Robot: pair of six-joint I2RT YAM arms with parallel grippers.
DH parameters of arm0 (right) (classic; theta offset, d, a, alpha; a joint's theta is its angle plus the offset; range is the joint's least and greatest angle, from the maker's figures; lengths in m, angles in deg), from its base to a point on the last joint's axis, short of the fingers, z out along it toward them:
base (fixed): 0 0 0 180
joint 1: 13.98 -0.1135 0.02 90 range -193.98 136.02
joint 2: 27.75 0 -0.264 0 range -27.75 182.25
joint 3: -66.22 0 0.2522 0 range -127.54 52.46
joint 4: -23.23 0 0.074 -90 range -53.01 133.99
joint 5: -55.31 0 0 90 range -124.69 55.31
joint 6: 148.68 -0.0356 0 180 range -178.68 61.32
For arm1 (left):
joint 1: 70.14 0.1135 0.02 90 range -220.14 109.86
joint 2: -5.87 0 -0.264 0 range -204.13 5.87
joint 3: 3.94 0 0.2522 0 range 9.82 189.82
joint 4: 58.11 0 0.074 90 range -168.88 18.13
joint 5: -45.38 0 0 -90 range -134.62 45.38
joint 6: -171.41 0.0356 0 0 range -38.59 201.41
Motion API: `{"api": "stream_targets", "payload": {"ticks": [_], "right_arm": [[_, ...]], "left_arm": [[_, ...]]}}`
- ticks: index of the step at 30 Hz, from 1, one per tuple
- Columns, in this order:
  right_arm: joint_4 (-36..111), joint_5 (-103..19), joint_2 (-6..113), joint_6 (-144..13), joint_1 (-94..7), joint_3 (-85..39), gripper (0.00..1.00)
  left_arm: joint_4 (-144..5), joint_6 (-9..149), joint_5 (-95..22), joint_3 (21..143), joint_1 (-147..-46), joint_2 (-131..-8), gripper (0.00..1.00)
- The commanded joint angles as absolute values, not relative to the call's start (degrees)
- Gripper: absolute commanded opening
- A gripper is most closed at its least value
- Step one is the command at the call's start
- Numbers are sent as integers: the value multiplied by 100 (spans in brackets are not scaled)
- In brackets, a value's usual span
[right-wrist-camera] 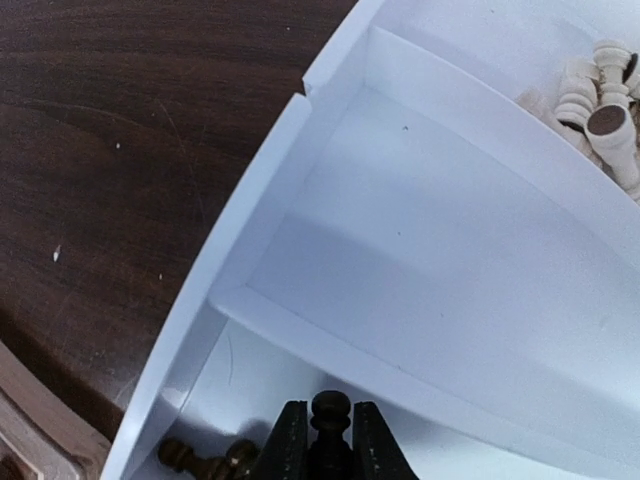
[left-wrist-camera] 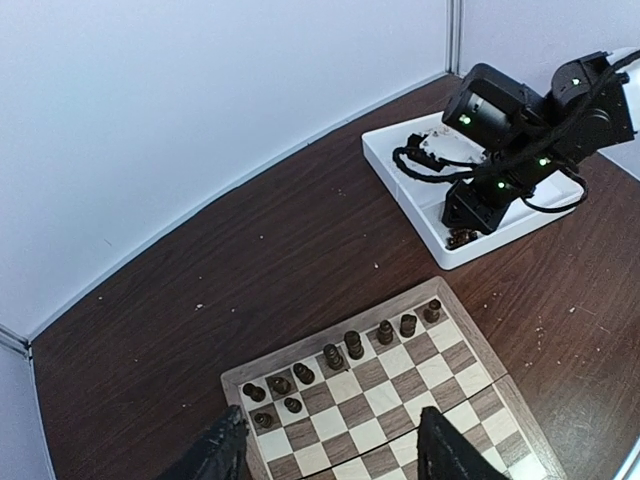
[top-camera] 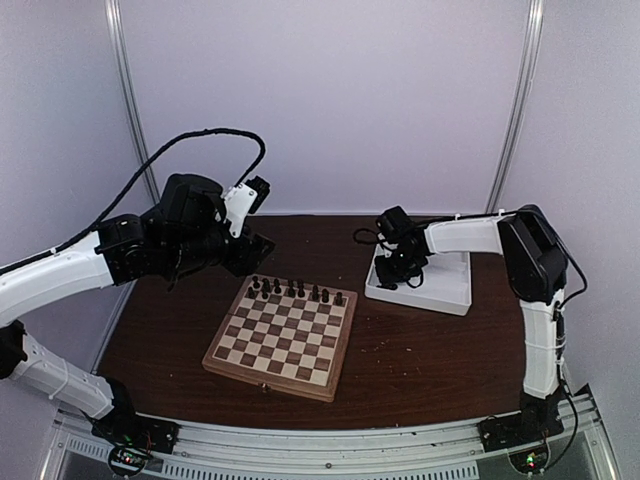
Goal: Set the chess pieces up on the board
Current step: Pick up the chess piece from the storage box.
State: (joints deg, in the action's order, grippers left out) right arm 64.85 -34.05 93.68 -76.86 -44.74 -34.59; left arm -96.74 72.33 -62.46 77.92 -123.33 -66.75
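Pinching a dark chess piece (right-wrist-camera: 331,406) near the tray wall (right-wrist-camera: 262,205) is the right gripper (right-wrist-camera: 329,420); left gripper (left-wrist-camera: 335,418) hovers open.

The right fingers (right-wrist-camera: 290,445) pinch a dark chess piece (right-wrist-camera: 331,410), held upright, in the nearest compartment of the white tray (right-wrist-camera: 420,250). More dark pieces (right-wrist-camera: 205,460) lie there on their sides. Cream pieces (right-wrist-camera: 590,100) are heaped in the far compartment. The dark wooden counter (right-wrist-camera: 110,150) shows at left.

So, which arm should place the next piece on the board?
Right. The right fingers grip a dark piece at the tray; the left fingers hang open above the board, empty.
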Motion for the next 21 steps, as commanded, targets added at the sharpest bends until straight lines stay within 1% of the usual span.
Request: {"api": "stream_targets", "payload": {"ticks": [1, 4, 8, 14, 21], "right_arm": [[6144, -3376, 8484, -7352, -4430, -3016, 12], [5927, -3450, 8061, -7055, -4429, -2724, 12], [5690, -3820, 7622, -6640, -4430, -2383, 12], [4747, -5213, 6751, -6441, -4448, -1518, 13], [3463, -6564, 5903, -6837, -4575, -593, 13]], "left_arm": [[-9372, 7329, -6368, 7752, -12307, -6533, 59], [-9360, 7269, -6281, 7750, -12307, -6557, 64], [-9483, 7120, -6058, 7892, -12299, -6720, 64], [-9600, 6731, -5631, 8048, -12290, -6920, 65], [-9576, 6021, -4232, 8139, -11954, -7129, 66]]}}
